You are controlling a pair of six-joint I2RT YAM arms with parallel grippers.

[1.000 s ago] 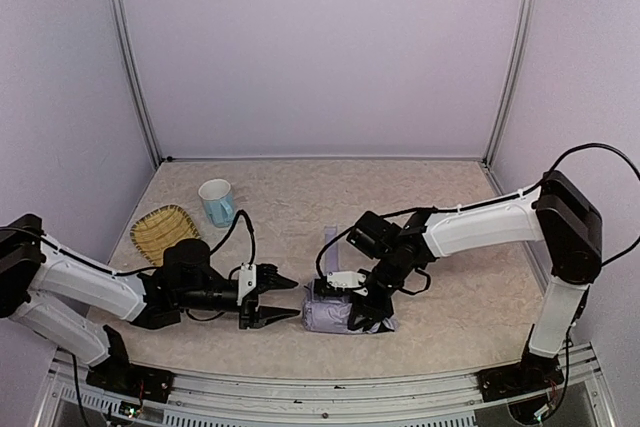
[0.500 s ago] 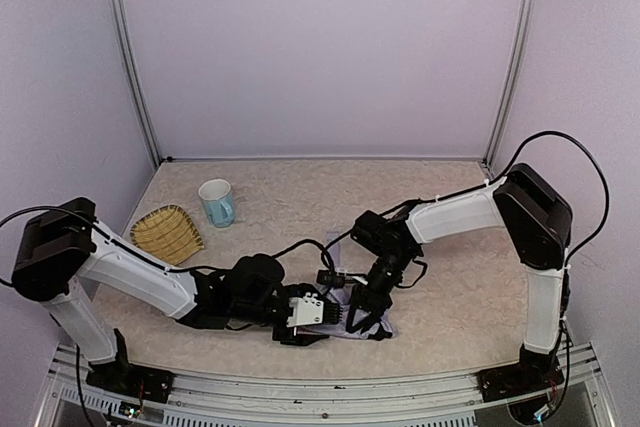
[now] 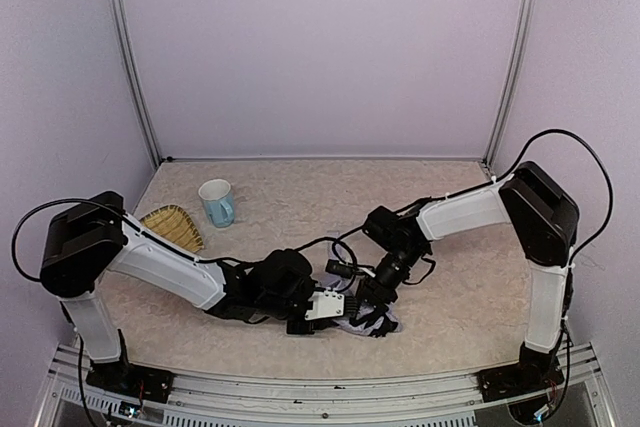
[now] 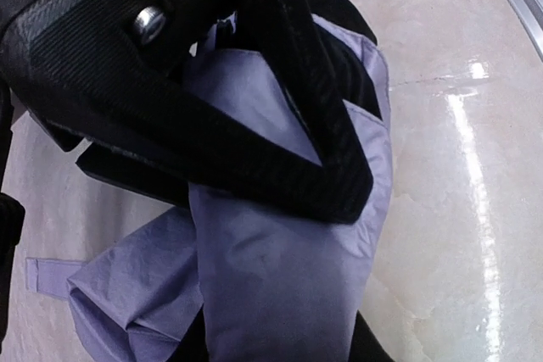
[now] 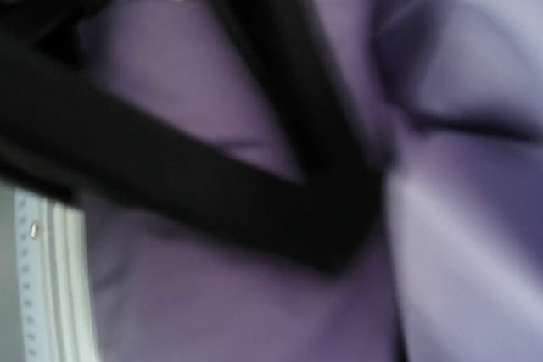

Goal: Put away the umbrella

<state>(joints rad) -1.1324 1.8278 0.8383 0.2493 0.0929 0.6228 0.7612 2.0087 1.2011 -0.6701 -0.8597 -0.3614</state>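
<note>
- Reading the left gripper (image 3: 322,309) first: in its wrist view its two black fingers stand either side of the lavender bundle. The opposing finger is not clearly shown, so I cannot tell pinch from loose press.
- Right gripper (image 3: 368,309): the wrist view is blurred. A dark finger (image 5: 254,167) lies over purple fabric; clamped or slack, I cannot tell.
- Umbrella (image 4: 280,286): a collapsed bundle, black lining showing at the folds. It lies on the worktop (image 3: 300,197) close to the near edge, about midway along, with both grippers on it and just beside each other. Shaft and handle are hidden.
- Risk: a cloth-only hold. If either grip has fabric and no shaft, a lift would likely pull folds loose and let the bundle sag or slide out.
- Risk: crowding. The two grippers work the same spot, so a closing move by one could strike the other.
- Risk: a black cable loop (image 3: 340,244) hangs near the bundle and may snag.
- Risk: a thin lavender strip (image 4: 42,273) trails free and could get trapped or dragged.
- Risk: a shove toward the front rail (image 3: 300,379) could carry the bundle off the near edge.
- Outward: the woven tray (image 3: 170,229) sits just beside the left forearm, where an elbow swing might nudge it. The mug (image 3: 217,201) stands well apart.
</note>
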